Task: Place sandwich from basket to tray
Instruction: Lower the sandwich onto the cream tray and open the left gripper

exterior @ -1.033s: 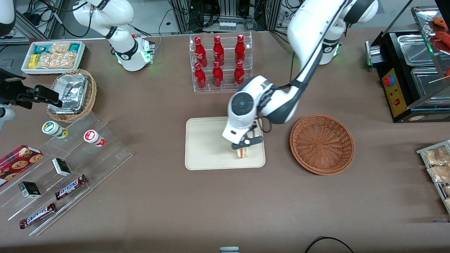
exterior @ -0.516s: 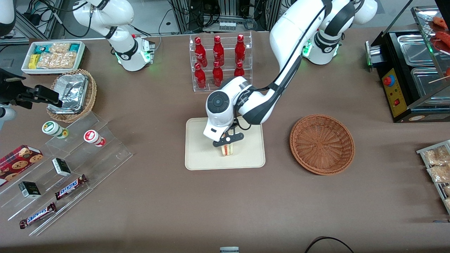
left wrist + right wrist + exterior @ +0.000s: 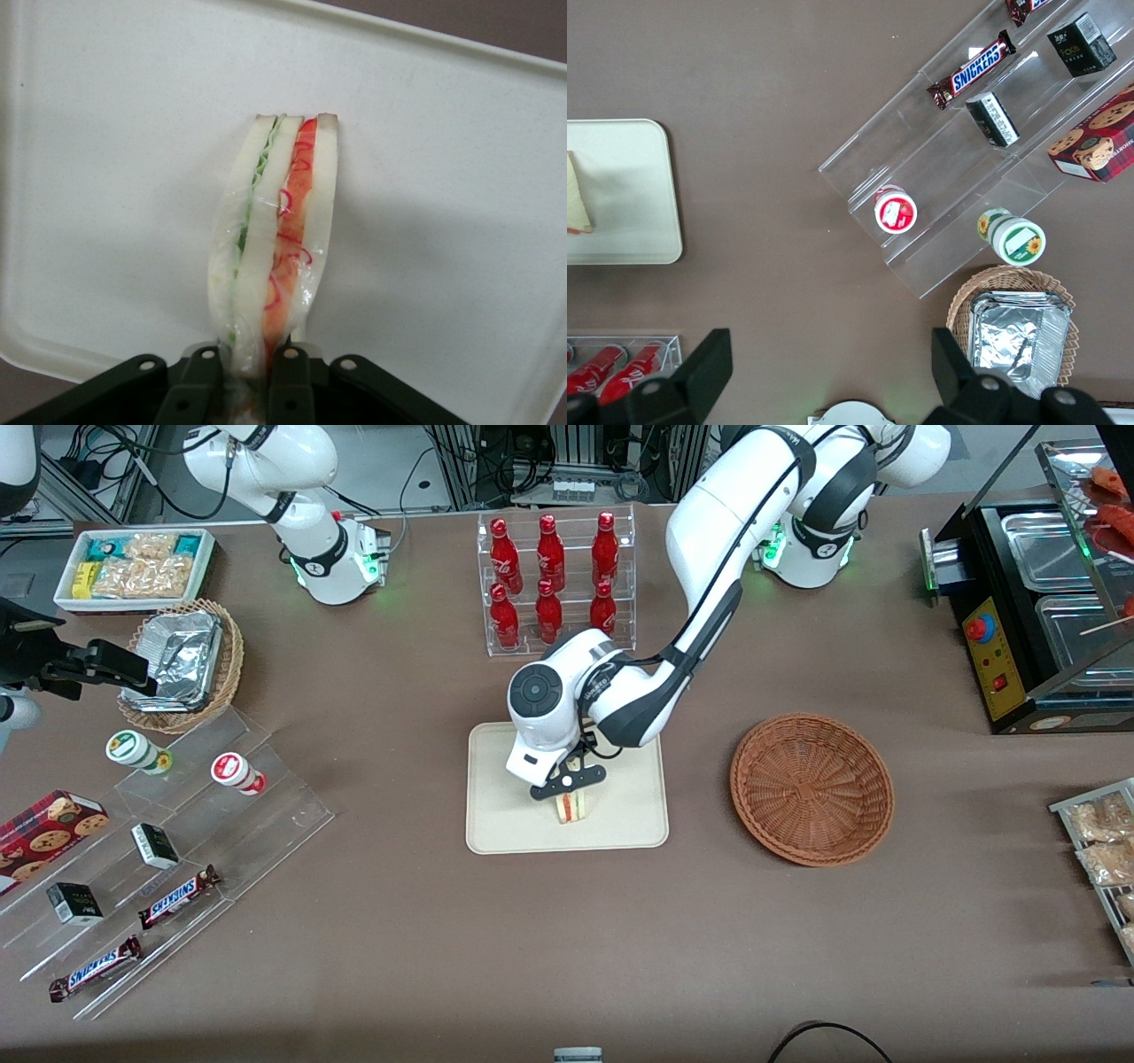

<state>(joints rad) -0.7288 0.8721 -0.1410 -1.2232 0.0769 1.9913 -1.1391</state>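
The sandwich, a wrapped wedge with red and green filling, stands on edge on the cream tray, near the tray's middle. My left gripper is shut on the sandwich, pinching one end between its two black fingers. A corner of the sandwich also shows on the tray in the right wrist view. The reddish-brown wicker basket sits beside the tray toward the working arm's end, with nothing in it.
A clear rack of red bottles stands farther from the front camera than the tray. Toward the parked arm's end are a clear stepped stand with snacks and a tan basket with foil containers. A black warmer stands at the working arm's end.
My gripper has carried the sandwich from the tray's edge nearest the basket to the tray's middle and lowered it; the last half second shows only a small shift.
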